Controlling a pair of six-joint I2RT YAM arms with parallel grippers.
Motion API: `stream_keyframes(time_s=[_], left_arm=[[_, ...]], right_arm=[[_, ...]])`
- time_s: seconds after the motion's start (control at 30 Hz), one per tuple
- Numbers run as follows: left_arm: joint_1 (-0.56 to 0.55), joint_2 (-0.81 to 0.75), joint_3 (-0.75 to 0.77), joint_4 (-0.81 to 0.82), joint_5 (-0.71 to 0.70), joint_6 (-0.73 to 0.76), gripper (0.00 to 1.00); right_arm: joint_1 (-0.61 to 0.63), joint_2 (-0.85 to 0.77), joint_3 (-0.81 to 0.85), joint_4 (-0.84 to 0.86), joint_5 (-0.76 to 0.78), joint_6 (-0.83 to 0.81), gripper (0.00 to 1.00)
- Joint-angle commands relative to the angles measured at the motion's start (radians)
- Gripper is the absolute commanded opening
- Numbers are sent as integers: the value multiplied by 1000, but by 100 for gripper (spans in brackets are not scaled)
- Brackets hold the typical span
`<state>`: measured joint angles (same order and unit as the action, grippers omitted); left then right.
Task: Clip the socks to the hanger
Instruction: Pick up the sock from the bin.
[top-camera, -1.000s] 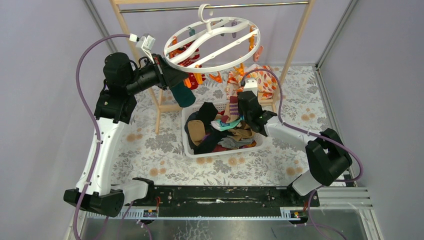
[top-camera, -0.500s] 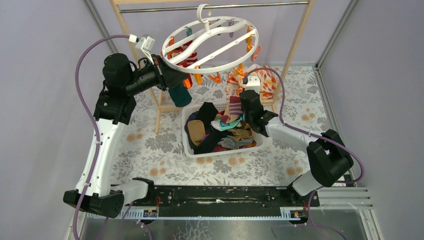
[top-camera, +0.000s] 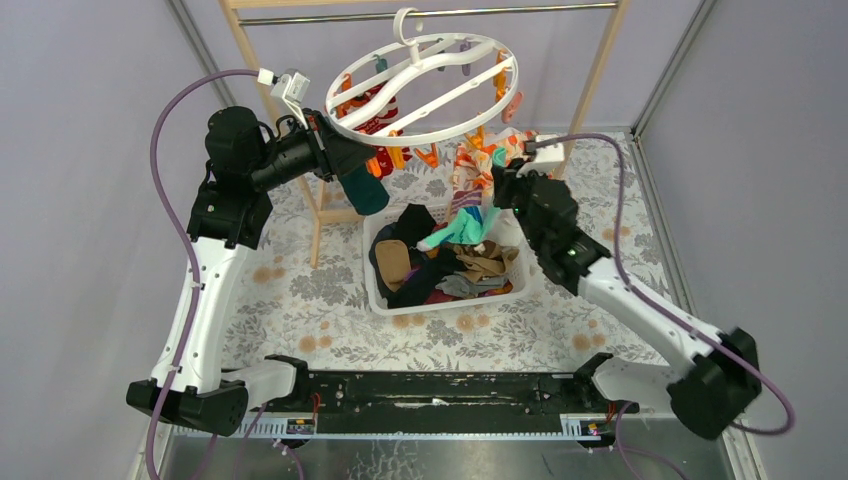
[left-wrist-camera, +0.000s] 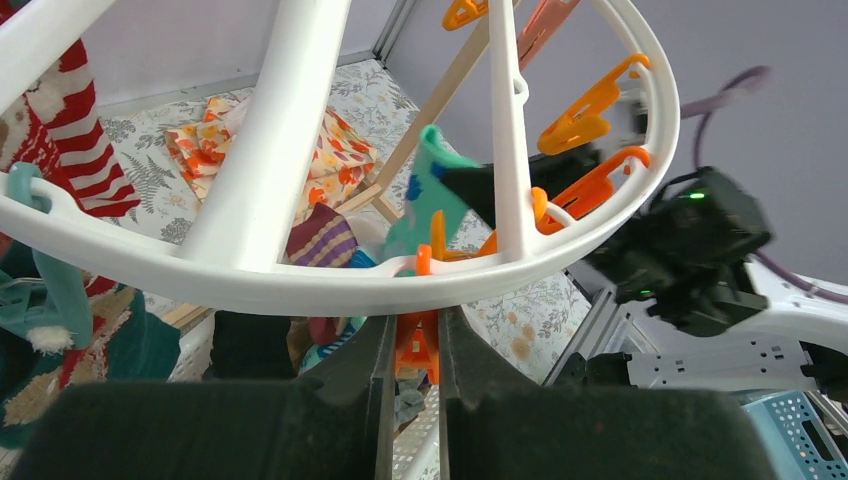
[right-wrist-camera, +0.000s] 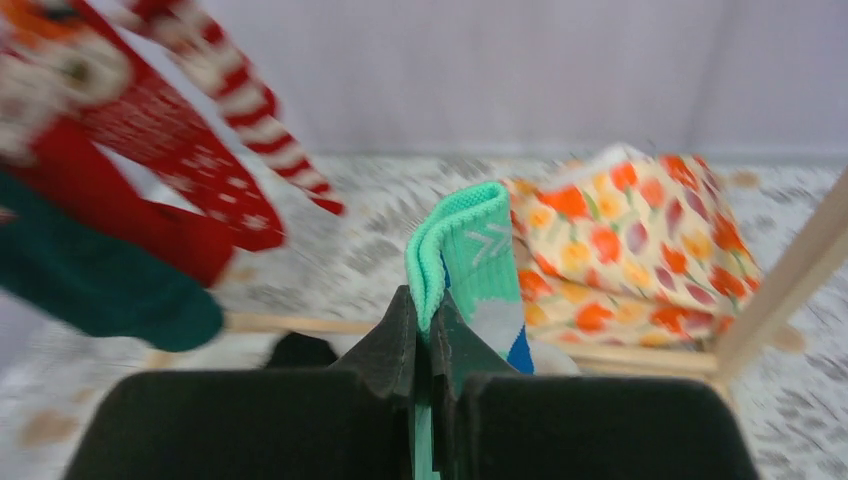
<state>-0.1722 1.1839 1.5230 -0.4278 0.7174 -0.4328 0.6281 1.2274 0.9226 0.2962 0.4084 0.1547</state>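
A green sock (right-wrist-camera: 470, 250) is being pinched cuff-up by the right claw (right-wrist-camera: 425, 312), for feeding squarely into the orange clip (left-wrist-camera: 415, 350) being gripped by the left claw (left-wrist-camera: 413, 325).

Glossy plastic hanger (left-wrist-camera: 260, 170) and orange clip (left-wrist-camera: 415, 345); ribbed knit sock (right-wrist-camera: 470, 250)

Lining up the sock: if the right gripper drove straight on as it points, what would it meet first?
Probably the orange leaf-print cloth, right behind the green sock that the right gripper holds; depth is unclear.
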Motion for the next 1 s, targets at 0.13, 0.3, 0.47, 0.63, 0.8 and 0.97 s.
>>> stream_keyframes(time_s=[0.13, 0.3, 0.47, 0.63, 0.8, 0.97], left_arm=[[-2, -23, -5, -9, 17, 14, 0], [-3, -26, 0, -9, 17, 14, 0], [-3, -23, 7, -9, 36, 0, 0], [-3, -17, 11, -7, 54, -21, 0], [-3, -21, 13, 10, 53, -47, 0], [-3, -22, 5, 9, 42, -57, 0]], right_arm=[[-5, -229, -30, 32, -304, 136, 0], [-4, -326, -48, 68, -467, 192, 0], [-5, -357, -61, 157, -732, 280, 0], [-4, -307, -125, 349, -918, 426, 0], [31, -234, -216, 548, -862, 504, 0], [233, -168, -128, 396, -564, 277, 0]])
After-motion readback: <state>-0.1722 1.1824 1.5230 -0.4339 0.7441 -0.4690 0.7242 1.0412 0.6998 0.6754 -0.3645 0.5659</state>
